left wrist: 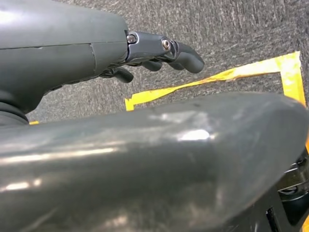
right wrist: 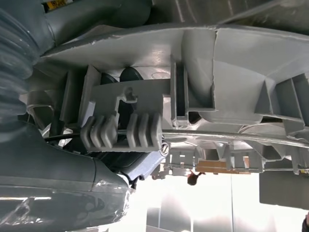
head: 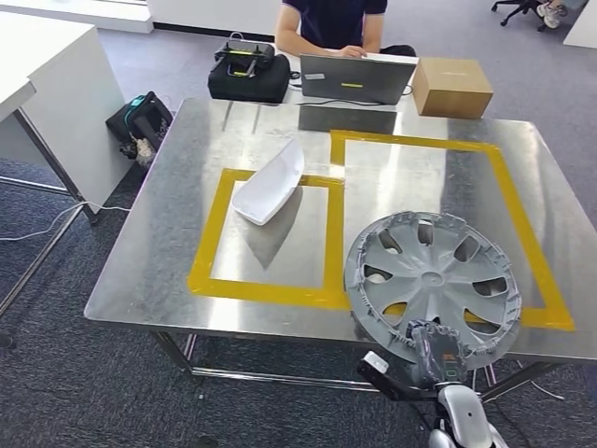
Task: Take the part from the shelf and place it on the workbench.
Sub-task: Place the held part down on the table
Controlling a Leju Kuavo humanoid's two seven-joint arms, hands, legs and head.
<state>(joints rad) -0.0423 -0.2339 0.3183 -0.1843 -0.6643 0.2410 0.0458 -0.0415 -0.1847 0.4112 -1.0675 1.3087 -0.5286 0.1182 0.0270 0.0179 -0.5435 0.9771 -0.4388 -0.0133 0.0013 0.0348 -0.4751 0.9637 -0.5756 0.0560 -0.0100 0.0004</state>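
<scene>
A grey wheel cover (head: 433, 275) lies tilted over the front edge of the steel workbench (head: 176, 187), partly inside the right yellow tape square (head: 520, 224). My right hand (head: 435, 351) grips its near rim from below the table edge. In the right wrist view the cover's ribbed underside (right wrist: 233, 63) sits against my right hand (right wrist: 54, 179), with the fingers hidden behind it. A white curved part (head: 270, 184) rests in the left yellow square. My left hand (left wrist: 160, 50) hangs over the carpet, fingers stretched out and holding nothing.
A person (head: 331, 23) sits at the far edge behind a laptop (head: 355, 77). A cardboard box (head: 451, 86) and a black case (head: 248, 73) stand on either side of the laptop. A white desk (head: 49, 84) and a floor bag (head: 139, 119) are at left.
</scene>
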